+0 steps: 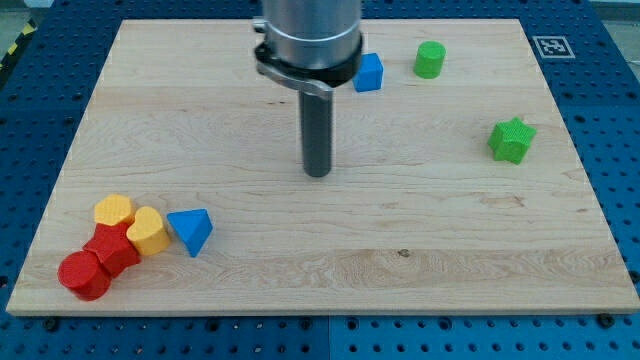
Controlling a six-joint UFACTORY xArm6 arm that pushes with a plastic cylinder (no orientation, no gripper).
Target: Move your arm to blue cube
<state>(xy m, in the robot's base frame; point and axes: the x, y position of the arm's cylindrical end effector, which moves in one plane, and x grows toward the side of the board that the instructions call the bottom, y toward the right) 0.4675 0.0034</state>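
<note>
- Nearest me, at the view's bottom left of the pale wooden worktop [400, 270], sits a tight cluster of small plastic blocks.
- A red cylinder-like block [82, 275] lies lowest, touching a second red block [113, 250] just above it.
- A yellow heart-shaped block and a yellow hexagonal block press against the red ones.
- A blue triangular block [191, 231] rests just beside the yellow heart.
- Near the worktop's middle, my tip [317, 172], the lower end of a straight dark rod, stands on bare wood, well apart from every block.
- This arm carries no fingers, so there is no opening or grasp to report.
- At the view's right, a green star-shaped block [512, 139] stands alone.
- Farther back, the blue cube [369, 73] sits near the view's top, up and to the right of my tip, partly behind the grey arm housing [305, 35].
- A green cylinder block [430, 60] stands near the cube's right, apart from it.
</note>
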